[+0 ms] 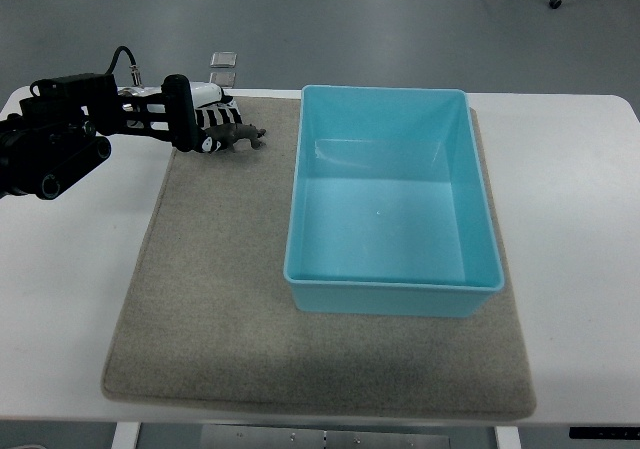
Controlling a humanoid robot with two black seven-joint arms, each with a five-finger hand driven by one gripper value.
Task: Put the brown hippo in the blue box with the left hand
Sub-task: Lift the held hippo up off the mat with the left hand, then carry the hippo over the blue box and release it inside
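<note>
Brown hippo (240, 136): small dark-brown toy figure, held in the left hand at the far left corner of the grey mat, head end partly hidden, so pose unclear. Blue box (394, 198): light-blue rectangular plastic tub, open top, upright, nothing inside, on the mat's right part. Hippo is just left of the box's far corner, not touching.

No text, label, brand, number or sign can be read anywhere. The blue box (392, 201) shows plain walls, the grey mat (200, 319) and the white counter (575, 229) bear no print, and the left hand (205, 124) shows no legible marking.
</note>
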